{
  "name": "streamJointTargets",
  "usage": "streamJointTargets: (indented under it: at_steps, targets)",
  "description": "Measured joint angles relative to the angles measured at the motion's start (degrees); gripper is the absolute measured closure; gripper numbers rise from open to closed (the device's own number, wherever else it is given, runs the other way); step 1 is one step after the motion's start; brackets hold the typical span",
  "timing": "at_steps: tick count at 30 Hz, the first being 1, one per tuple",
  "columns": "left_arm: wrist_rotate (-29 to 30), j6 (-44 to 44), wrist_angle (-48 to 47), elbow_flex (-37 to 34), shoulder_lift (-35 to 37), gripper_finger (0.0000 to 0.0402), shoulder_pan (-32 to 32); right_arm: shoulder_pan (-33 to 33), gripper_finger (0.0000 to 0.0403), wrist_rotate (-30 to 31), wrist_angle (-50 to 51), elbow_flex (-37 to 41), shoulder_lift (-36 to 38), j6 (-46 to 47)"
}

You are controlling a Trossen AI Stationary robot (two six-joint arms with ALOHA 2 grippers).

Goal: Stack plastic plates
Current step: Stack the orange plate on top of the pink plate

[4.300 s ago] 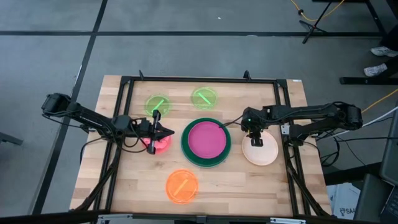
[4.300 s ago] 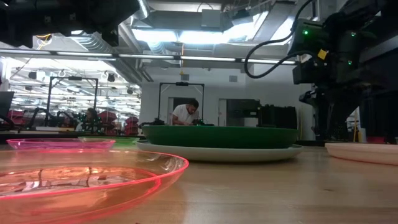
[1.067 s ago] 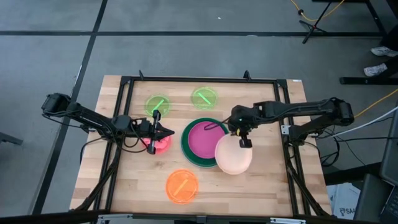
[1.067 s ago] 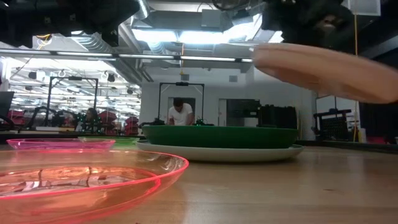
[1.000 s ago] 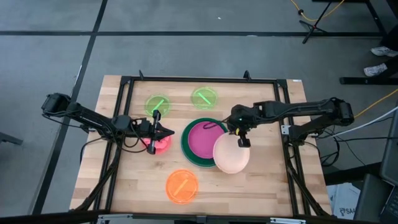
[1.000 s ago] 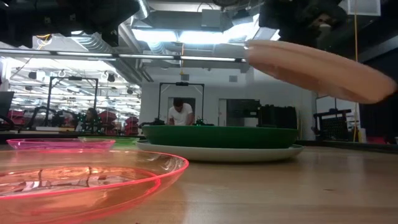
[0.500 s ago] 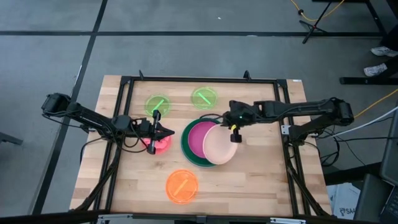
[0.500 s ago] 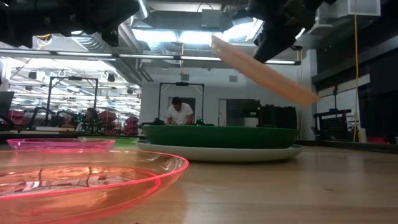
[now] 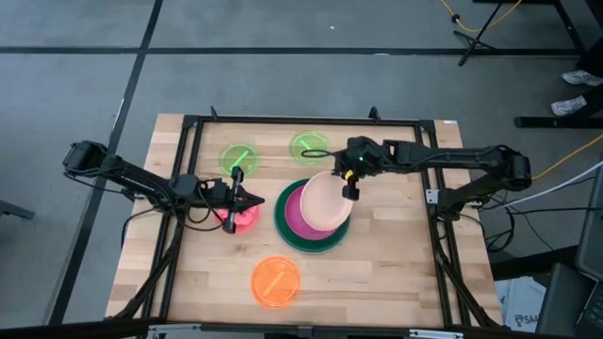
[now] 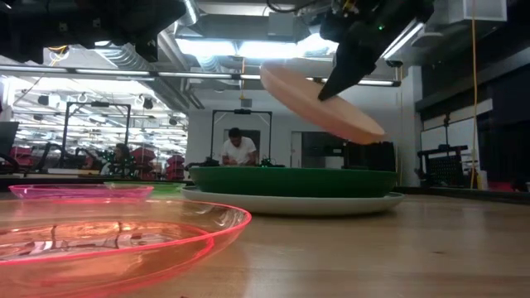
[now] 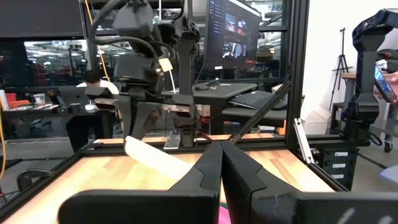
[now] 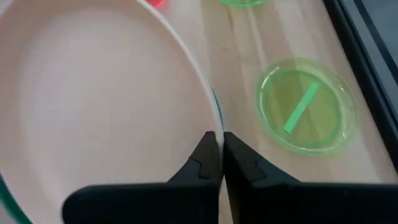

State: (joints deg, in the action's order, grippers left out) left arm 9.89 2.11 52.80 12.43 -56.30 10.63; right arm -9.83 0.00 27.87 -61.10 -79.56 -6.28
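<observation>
Holding the round peach plastic plate (image 9: 326, 201) by its rim, my right gripper (image 9: 347, 185) hangs it tilted above the magenta plate (image 9: 298, 209); left gripper (image 9: 252, 201) pressed together over the small red-pink plate (image 9: 241, 217).

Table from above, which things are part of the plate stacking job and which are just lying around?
Part of the job:
peach plate, held by the right gripper
magenta plate
dark green plate
two small green plates
orange plate
red-pink plate

Just lying about:
black frame
</observation>
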Motion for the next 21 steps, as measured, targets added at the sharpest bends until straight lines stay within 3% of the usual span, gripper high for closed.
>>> streamJointTargets:
  at_steps: [21]
  targets:
    - [0.09, 0.02, -0.02, 0.00, 0.01, 0.0398, 0.00, -2.61, 0.0403, -1.52, -4.18, 0.00, -9.04, -0.02]
